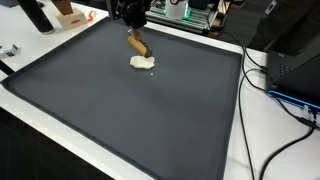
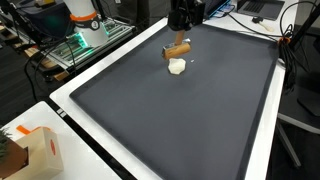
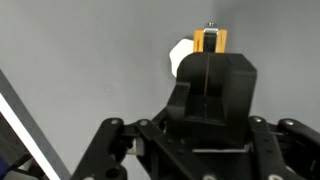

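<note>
The arm is reaching down over the far part of the dark mat (image 1: 120, 115), its gripper (image 1: 132, 30) clamping a tilted brown stick (image 1: 138, 46), which is hanging just over a white lump (image 1: 143, 63).

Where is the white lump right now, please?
In both exterior views the white lump lies on the dark mat, just below the brown stick in the claw.
</note>
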Robot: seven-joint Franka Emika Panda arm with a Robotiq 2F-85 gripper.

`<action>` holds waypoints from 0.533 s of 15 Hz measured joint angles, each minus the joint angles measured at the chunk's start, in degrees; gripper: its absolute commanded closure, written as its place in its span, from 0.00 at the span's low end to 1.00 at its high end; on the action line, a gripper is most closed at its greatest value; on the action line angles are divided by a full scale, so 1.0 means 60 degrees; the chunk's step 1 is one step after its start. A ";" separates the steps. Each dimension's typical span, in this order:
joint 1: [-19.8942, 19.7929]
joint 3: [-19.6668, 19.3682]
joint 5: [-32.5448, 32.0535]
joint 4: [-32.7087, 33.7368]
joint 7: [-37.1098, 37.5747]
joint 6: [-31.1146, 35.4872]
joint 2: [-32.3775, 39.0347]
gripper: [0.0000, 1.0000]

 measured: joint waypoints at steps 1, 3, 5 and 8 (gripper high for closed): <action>-0.0001 0.0007 0.0000 -0.0106 -0.0329 0.0098 0.0010 0.77; -0.0002 0.0033 0.0005 -0.0338 -0.0944 0.0431 0.0026 0.77; -0.0004 0.0058 0.0006 -0.0570 -0.1478 0.0760 0.0048 0.77; -0.0006 0.0089 0.0057 -0.0929 -0.2297 0.1257 0.0083 0.77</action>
